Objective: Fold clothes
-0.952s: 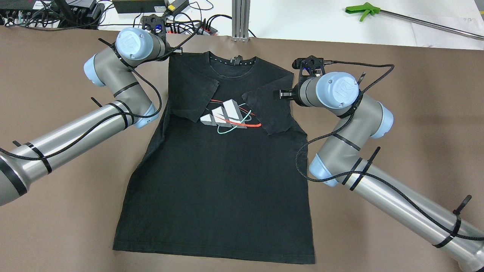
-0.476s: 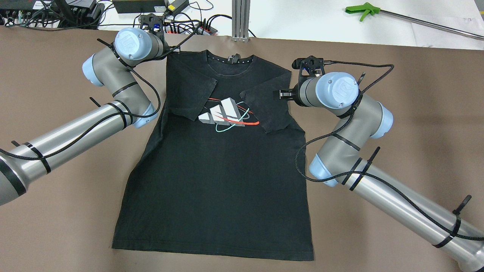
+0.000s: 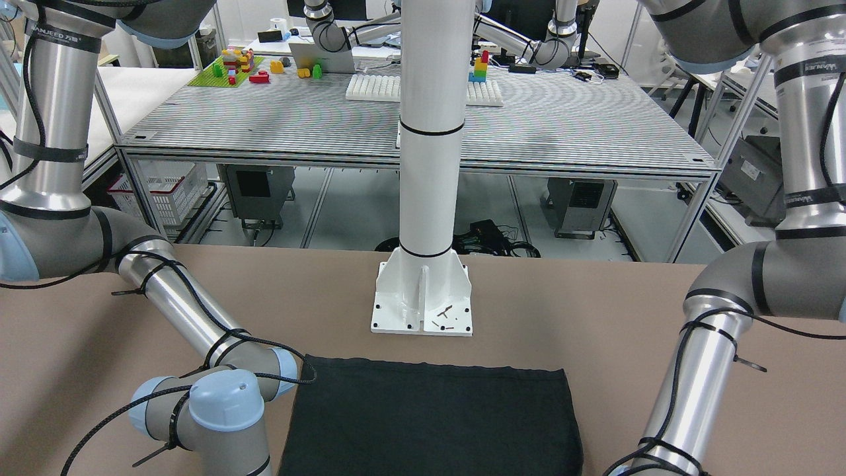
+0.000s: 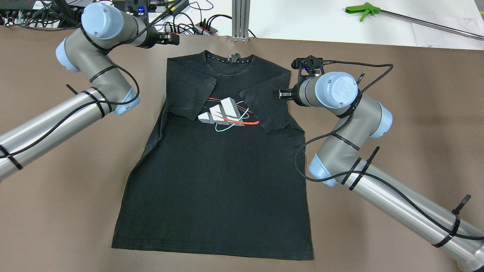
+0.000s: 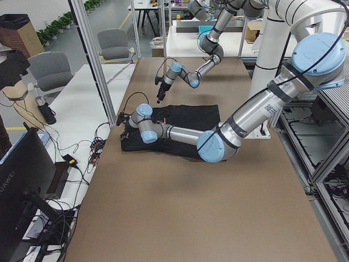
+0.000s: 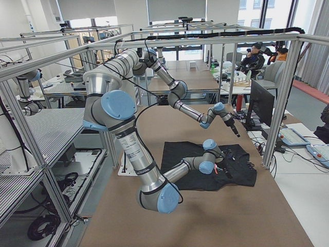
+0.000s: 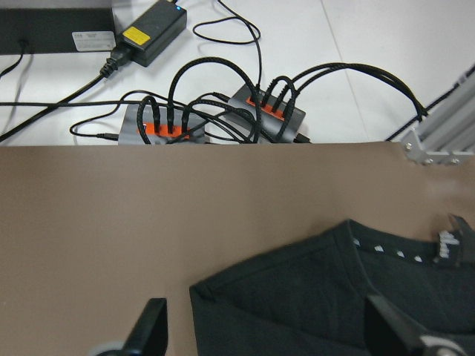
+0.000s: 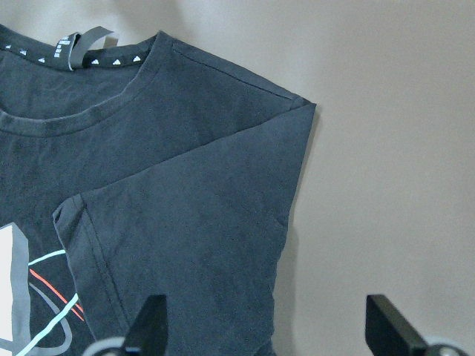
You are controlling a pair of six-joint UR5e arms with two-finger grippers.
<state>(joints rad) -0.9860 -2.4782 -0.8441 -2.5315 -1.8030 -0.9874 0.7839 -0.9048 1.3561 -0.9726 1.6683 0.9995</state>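
Left gripper (image 7: 263,304): you see its dark fingers (image 7: 152,326) spread wide with nothing between them, over the brown table (image 7: 89,222) just beyond one shoulder corner of the black T-shirt (image 4: 219,170). Right gripper (image 8: 263,300): spread even wider and empty, above the folded-in sleeve (image 8: 193,245) at the garment's side edge (whether its fingertips touch the cloth cannot be told). The T-shirt lies flat and face up in the middle of the table, collar (image 4: 228,60) toward the far edge; thin, matte, slightly faded fabric with stitched hems; both short sleeves are turned inward over the chest, partly covering a printed logo (image 4: 225,115) of grey-white slanted bars crossed by red and teal loops; the collar carries a row of small white marks and a loop tag. The table surface is smooth and matte; past its far edge you see black power strips (image 7: 163,126) and tangled cables on a white bench.
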